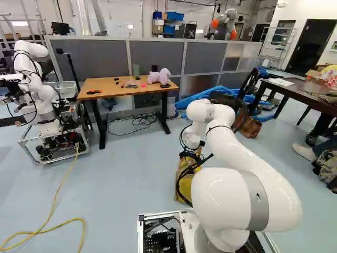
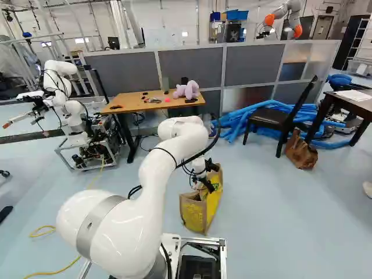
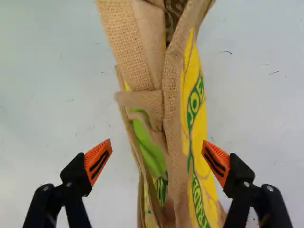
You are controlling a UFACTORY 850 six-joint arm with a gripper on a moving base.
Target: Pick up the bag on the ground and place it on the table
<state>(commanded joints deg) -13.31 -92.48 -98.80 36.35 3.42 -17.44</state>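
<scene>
My gripper (image 2: 203,185) hangs low over a yellow and tan burlap bag (image 2: 195,216), which stands on the floor just ahead of the base. In the wrist view the gripper (image 3: 156,160) is open, one orange pad on each side of the narrow bag (image 3: 173,123). Floor shows between the left-hand pad and the bag; whether the other pad touches its yellow side, I cannot tell. The bag's folded top edges and a strap run between and ahead of the fingers. A wooden table (image 1: 116,90) with dark legs stands farther off.
A pink plush toy (image 1: 159,76) and small items lie on the wooden table. Another robot (image 1: 39,95) stands left of it. To the right are blue tubes (image 2: 264,113), a dark chair (image 2: 273,118), a brown leather bag (image 2: 301,153) and a dark table (image 1: 303,92). Grey partitions stand behind.
</scene>
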